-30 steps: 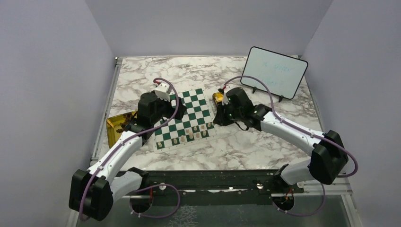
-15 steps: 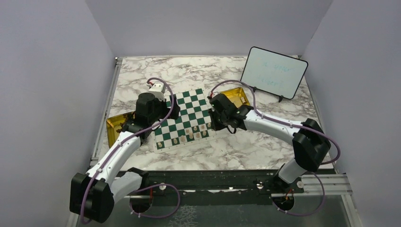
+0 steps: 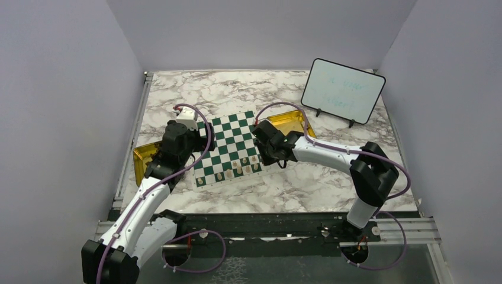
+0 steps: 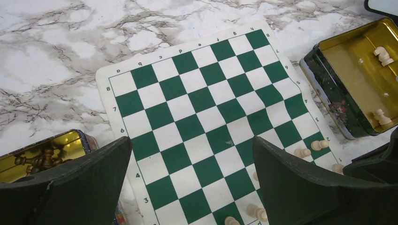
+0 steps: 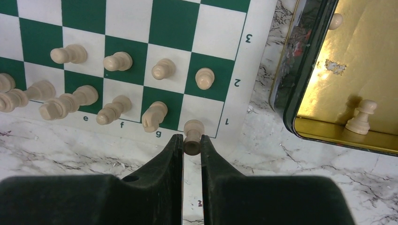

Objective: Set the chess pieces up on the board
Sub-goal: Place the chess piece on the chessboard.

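Pale lilac walls close in a marble counter (image 3: 296, 183), with a whiteboard (image 3: 342, 90) propped near its far right corner; the board (image 3: 234, 133) lies skewed about the counter's middle, one gold tin (image 3: 293, 120) just beside its right edge and a second tin (image 3: 142, 163) toward the counter's left edge. My right jaws are pinching a cream piece (image 5: 192, 136) upright by its body, right at the board's near right corner, over the corner square beside the "1" mark; I judge it is held there because that corner is a gap in the near row, the other cream pieces (image 5: 162, 69) already filling the squares alongside and the row behind. Whether its base touches the mat I cannot tell, nor its kind. My right arm (image 3: 331, 155) bends sharply at the elbow near the counter's right side, forearm stretched leftward and low, wrist tipped down over the board's edge. My left jaws are spread wide and hold nothing; they hang over the board's left side, I think to stay clear of the placing while keeping near the second tin, where dark pieces (image 4: 40, 159) lie heaped. My left arm (image 3: 142, 198) runs forward along the counter's left edge, wrist raised.
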`<control>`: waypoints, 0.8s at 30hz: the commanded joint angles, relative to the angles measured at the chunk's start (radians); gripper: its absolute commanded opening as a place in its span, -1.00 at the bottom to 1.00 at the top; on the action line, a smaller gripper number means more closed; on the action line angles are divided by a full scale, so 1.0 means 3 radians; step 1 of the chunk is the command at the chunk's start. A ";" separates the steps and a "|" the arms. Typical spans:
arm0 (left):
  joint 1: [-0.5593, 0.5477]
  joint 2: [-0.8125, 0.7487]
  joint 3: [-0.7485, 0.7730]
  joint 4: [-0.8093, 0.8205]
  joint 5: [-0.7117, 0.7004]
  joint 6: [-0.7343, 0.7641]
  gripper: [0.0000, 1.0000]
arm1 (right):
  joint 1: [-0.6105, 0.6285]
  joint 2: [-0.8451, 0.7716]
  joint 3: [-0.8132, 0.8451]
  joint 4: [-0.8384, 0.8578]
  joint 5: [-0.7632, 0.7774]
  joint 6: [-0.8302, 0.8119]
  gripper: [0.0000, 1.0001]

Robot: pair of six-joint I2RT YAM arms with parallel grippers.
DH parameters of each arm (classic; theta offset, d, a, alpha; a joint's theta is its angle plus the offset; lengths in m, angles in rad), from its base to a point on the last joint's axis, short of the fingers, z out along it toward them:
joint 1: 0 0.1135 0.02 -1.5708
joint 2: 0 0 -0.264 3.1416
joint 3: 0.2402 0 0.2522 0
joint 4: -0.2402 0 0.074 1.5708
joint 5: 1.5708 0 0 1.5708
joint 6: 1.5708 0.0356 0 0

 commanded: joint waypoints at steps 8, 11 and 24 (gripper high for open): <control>-0.0005 -0.0037 -0.0046 0.0001 -0.0135 0.0066 0.98 | 0.0035 0.0100 0.0103 -0.0100 0.0153 0.0082 -0.77; -0.0005 -0.0027 -0.0042 0.0000 -0.0129 0.0066 0.98 | 0.0037 0.0125 0.0119 -0.0115 0.0153 0.0076 -0.76; -0.0005 -0.0031 -0.0044 0.0009 -0.0114 0.0061 0.98 | 0.0041 0.0239 0.0176 -0.0116 0.0153 0.0071 -0.76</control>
